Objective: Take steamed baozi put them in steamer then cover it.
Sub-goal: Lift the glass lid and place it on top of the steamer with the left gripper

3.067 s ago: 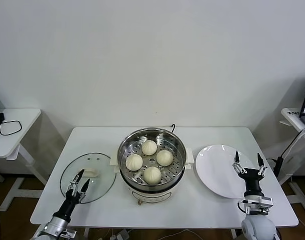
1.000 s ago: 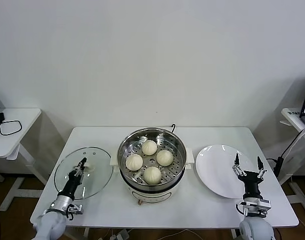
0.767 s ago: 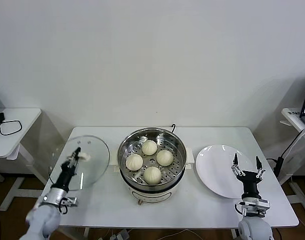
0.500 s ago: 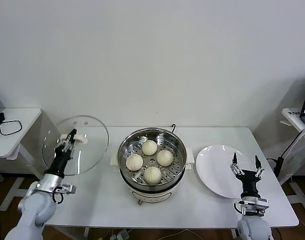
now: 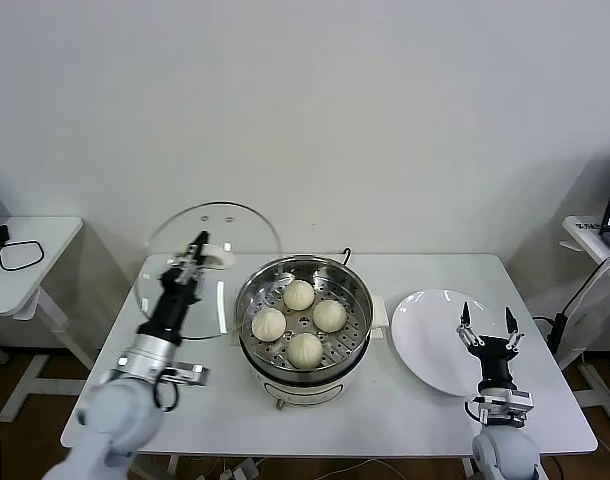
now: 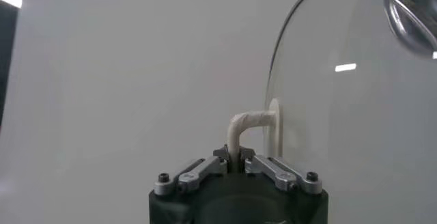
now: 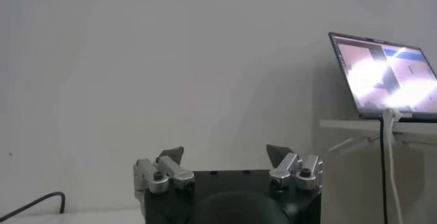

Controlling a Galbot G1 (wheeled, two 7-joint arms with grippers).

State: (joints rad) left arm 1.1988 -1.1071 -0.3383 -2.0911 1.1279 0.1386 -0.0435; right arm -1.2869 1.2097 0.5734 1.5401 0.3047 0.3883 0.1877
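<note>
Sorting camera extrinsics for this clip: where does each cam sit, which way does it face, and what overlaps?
Head: on the robot's head, facing forward and down at the table; shows both arms, the steamer with four steamed baozi, the plate.
Left wrist: behind the left gripper, facing the wall; fingers shut on the glass lid handle.
Right wrist: behind the open right gripper, facing the wall and a laptop.
Shared: head and left wrist both show the raised lid; head and right wrist share the laptop.

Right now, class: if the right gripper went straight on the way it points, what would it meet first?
The right gripper points forward over the white plate, fingers open; nothing shows ahead except the far wall, though depth is unclear.
</note>
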